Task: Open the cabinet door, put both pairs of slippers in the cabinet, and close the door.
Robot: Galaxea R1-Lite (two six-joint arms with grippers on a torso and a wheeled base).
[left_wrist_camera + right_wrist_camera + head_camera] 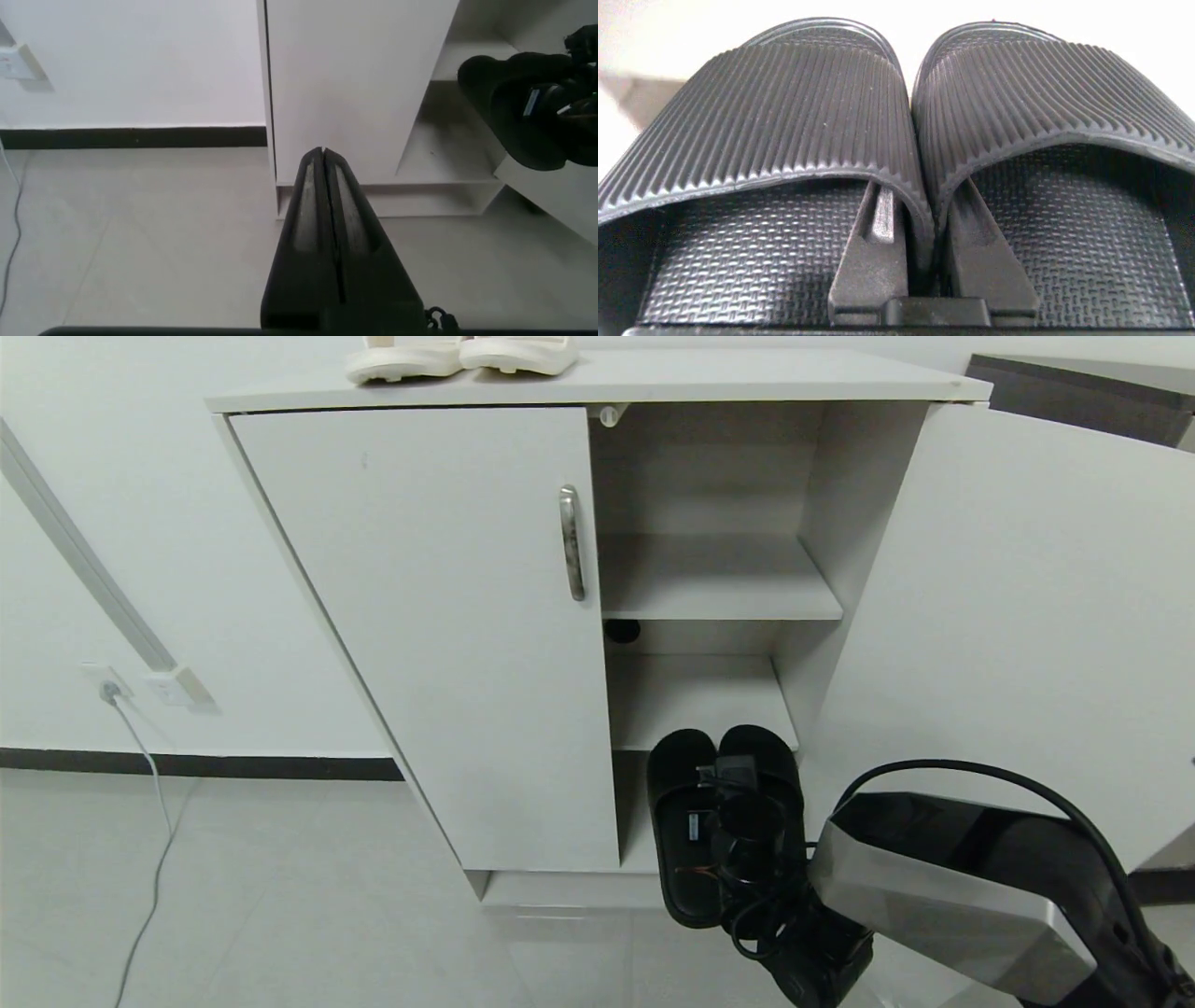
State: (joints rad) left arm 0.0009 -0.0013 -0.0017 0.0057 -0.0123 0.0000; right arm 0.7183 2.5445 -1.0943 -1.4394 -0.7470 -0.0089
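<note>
Black slippers [803, 112] pinched together between right jaws.

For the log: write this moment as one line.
right gripper: shut on black ribbed slippers | left gripper: shut | right white cabinet door: open | cream slippers: atop cabinet

white slippers [462, 357]: on top of the cabinet [709, 375], around 11 o'clock
shut door [439, 635]: left half, 10 o'clock
open door [1027, 616]: swung out at 3 o'clock
black slippers [677, 859]: side by side at 5 o'clock, low down in front of the open half
wall socket [110, 686]: 9 o'clock, left of the cabinet
</note>
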